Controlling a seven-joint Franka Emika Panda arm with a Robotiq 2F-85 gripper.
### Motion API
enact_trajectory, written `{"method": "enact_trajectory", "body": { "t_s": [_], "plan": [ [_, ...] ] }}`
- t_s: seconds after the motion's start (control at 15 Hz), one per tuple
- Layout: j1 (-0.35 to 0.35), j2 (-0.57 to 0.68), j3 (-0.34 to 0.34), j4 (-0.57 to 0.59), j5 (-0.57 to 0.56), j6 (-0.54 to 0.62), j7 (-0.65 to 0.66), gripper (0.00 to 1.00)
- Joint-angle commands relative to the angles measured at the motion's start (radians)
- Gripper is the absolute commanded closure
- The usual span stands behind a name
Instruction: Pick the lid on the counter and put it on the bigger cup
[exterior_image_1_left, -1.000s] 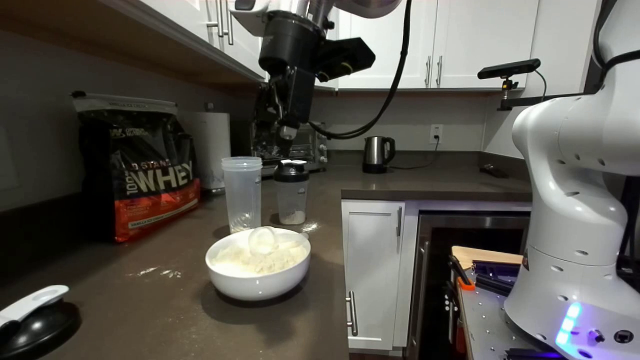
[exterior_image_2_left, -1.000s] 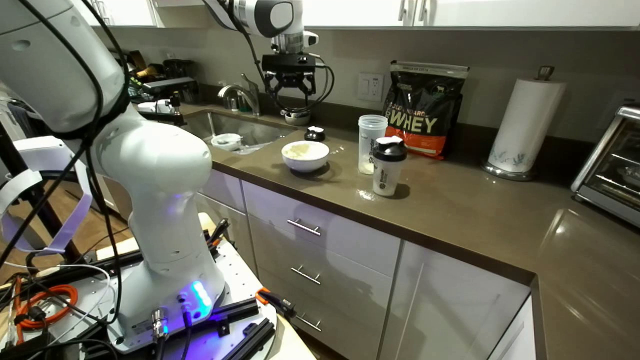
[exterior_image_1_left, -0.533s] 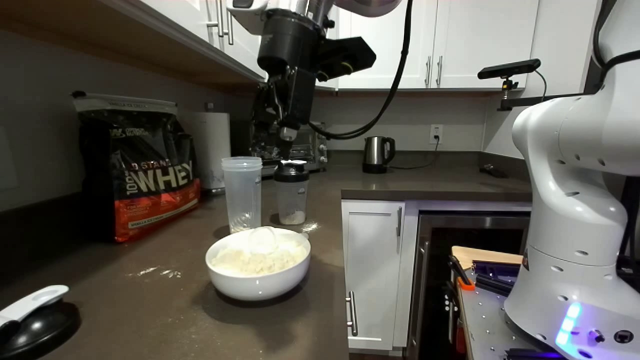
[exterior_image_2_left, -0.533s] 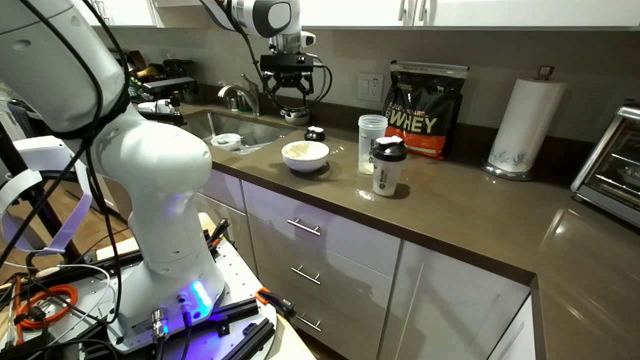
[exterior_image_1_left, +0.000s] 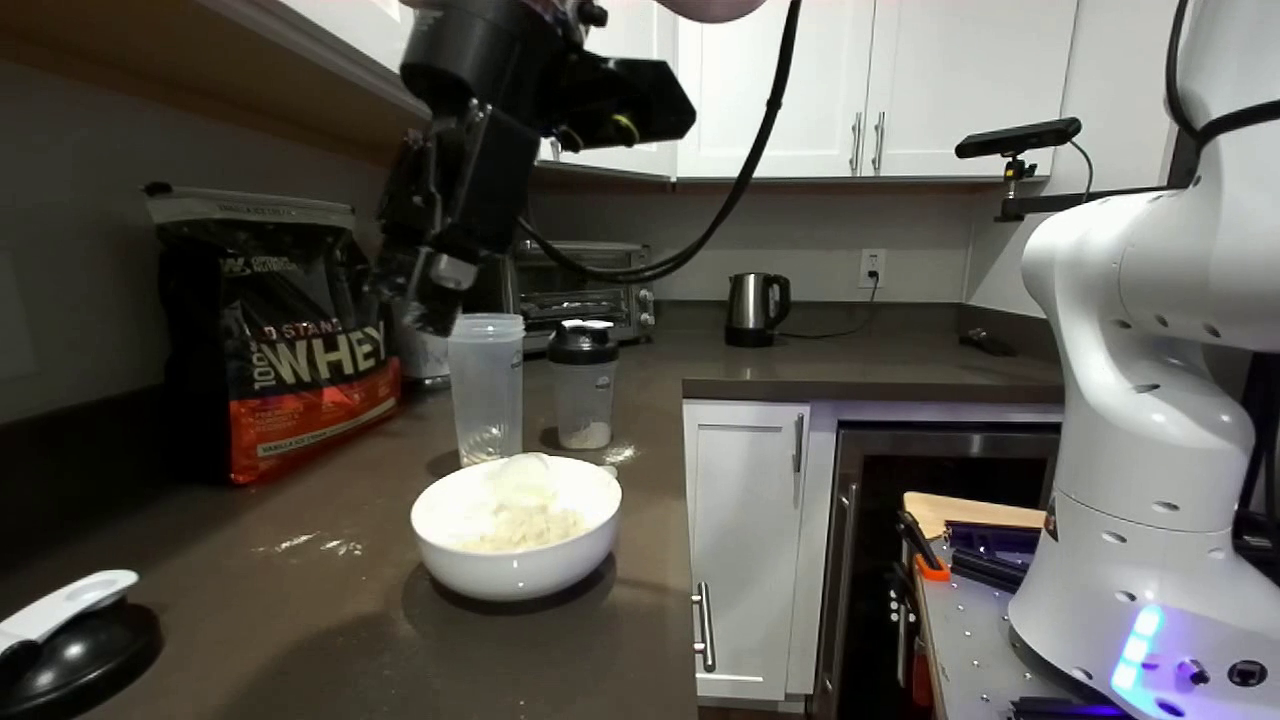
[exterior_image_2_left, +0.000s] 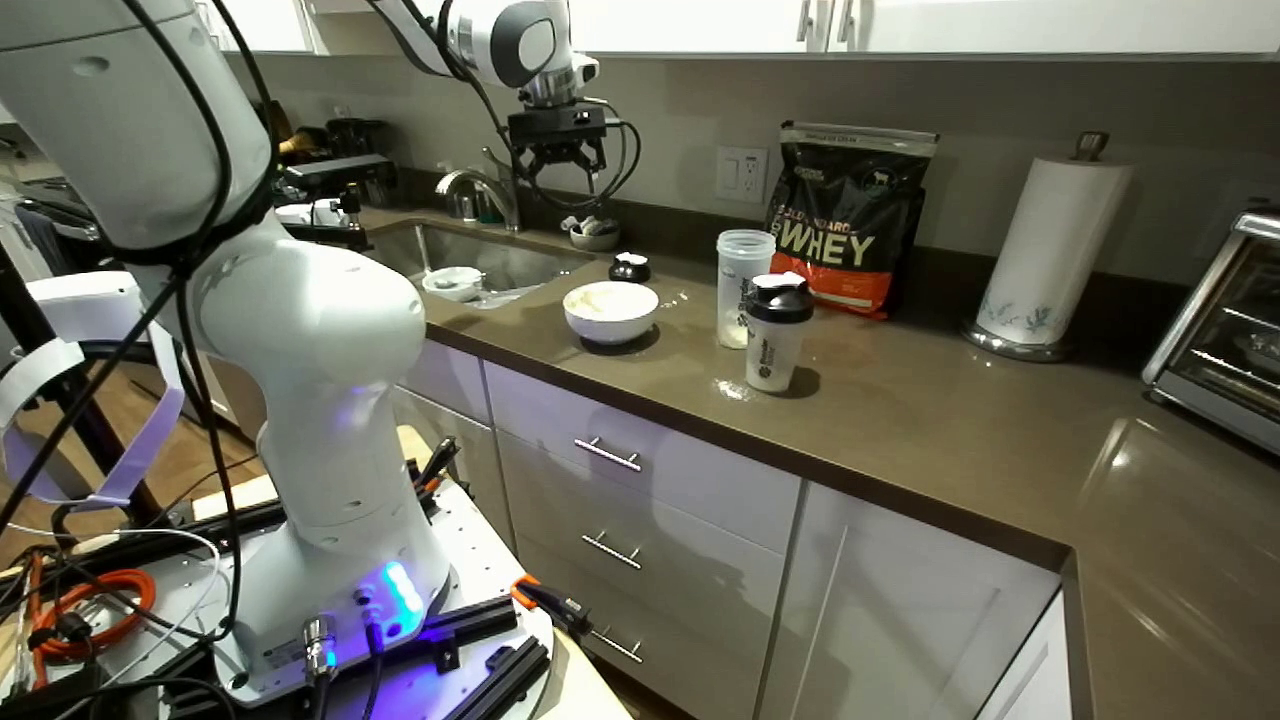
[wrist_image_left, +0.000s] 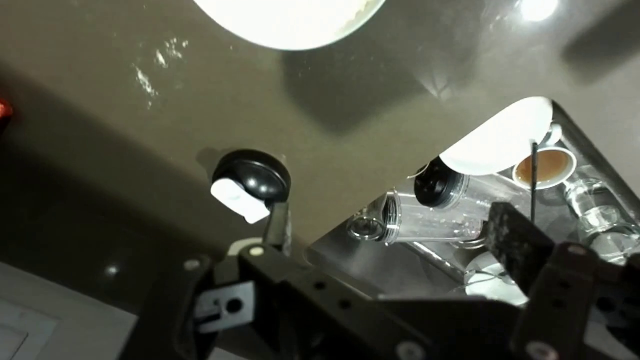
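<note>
The lid (exterior_image_1_left: 85, 655) is round and black with a white flip piece. It lies on the grey counter (exterior_image_1_left: 270, 610) near the sink, beyond the bowl (exterior_image_2_left: 610, 325), and shows in both exterior views (exterior_image_2_left: 629, 271). In the wrist view the lid (wrist_image_left: 257, 172) is just past my left fingertip. The bigger cup (exterior_image_1_left: 487, 390) is tall, clear and lidless, standing upright with some powder at its bottom; it also shows in an exterior view (exterior_image_2_left: 740, 290) but not in the wrist view. My gripper (wrist_image_left: 395, 220) is open and empty, high above the counter between sink and lid.
A smaller shaker with a black lid (exterior_image_1_left: 584, 395) stands beside the bigger cup. A whey bag (exterior_image_2_left: 850, 220) and a paper towel roll (exterior_image_2_left: 1050, 260) stand along the wall. The sink (wrist_image_left: 345, 255) holds clear containers and a mug. Upper cabinets hang over the counter.
The arm has moved toward the sink side: left and nearer in an exterior view, left in the other exterior view, with the wrist slightly tilted. The gripper stays open. The counter objects have not moved.
</note>
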Motion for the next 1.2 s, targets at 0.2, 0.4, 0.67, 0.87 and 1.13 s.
{"method": "enact_trajectory", "body": {
  "t_s": [0.2, 0.4, 0.67, 0.87, 1.13],
  "plan": [
    [-0.042, 0.225, 0.051, 0.157, -0.015, 0.166, -0.104, 0.00],
    [-0.075, 0.281, 0.074, 0.184, -0.014, 0.197, -0.128, 0.00],
    [-0.119, 0.340, 0.107, 0.204, -0.017, 0.233, -0.159, 0.00],
    [-0.144, 0.382, 0.131, 0.215, -0.032, 0.249, -0.167, 0.00],
    [-0.169, 0.434, 0.159, 0.250, -0.061, 0.235, -0.175, 0.00]
  ]
}}
